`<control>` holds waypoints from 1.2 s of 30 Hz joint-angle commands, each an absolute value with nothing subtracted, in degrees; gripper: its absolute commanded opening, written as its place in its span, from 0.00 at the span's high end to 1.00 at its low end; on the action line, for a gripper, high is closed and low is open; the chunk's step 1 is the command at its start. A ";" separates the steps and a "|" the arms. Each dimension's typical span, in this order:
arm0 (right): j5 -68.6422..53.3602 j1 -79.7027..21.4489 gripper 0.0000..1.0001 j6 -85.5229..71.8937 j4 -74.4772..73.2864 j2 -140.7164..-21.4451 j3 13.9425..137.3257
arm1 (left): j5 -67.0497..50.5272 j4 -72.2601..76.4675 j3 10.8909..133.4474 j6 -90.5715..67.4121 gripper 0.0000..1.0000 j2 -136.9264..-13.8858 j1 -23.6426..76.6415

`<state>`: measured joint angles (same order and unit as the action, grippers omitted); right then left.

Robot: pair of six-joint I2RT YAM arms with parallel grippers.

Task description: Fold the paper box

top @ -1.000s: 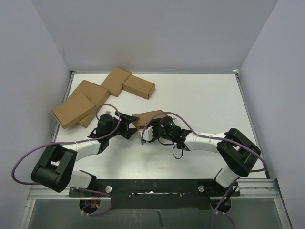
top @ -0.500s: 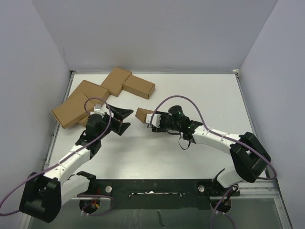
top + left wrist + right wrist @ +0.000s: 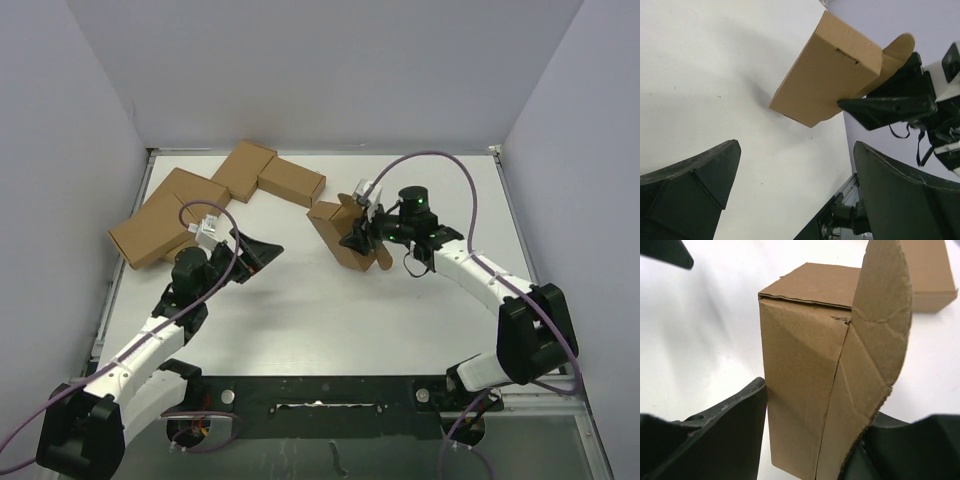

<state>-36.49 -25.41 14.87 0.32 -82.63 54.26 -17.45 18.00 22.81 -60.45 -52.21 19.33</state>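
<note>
Table point(image 3: 300, 330) white, walls point(image 3: 330, 70) lilac, paper box point(image 3: 343, 240) gripped.

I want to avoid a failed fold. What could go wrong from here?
1. Only the right end effector clamps the tilted paper box; the open left end effector stands apart, so the box may twist or slip.
2. The rounded flap stands open and creased; pressing it may tear it.
</note>
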 commanded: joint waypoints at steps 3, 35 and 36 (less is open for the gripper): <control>-56.24 -15.07 0.66 -12.99 7.97 -84.22 55.93 | -24.15 23.62 22.58 -53.80 0.02 -54.92 19.13; -60.85 -7.12 0.29 -22.51 -10.17 -117.50 63.14 | -25.15 19.60 24.06 -51.37 0.06 -62.94 23.00; -59.84 -6.88 0.26 -21.43 -12.13 -117.18 63.88 | -25.14 19.36 24.12 -51.07 0.06 -62.86 23.08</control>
<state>-66.35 -7.73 -32.60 -0.82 -118.08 60.58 -25.96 18.83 22.11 -53.21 -62.85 22.59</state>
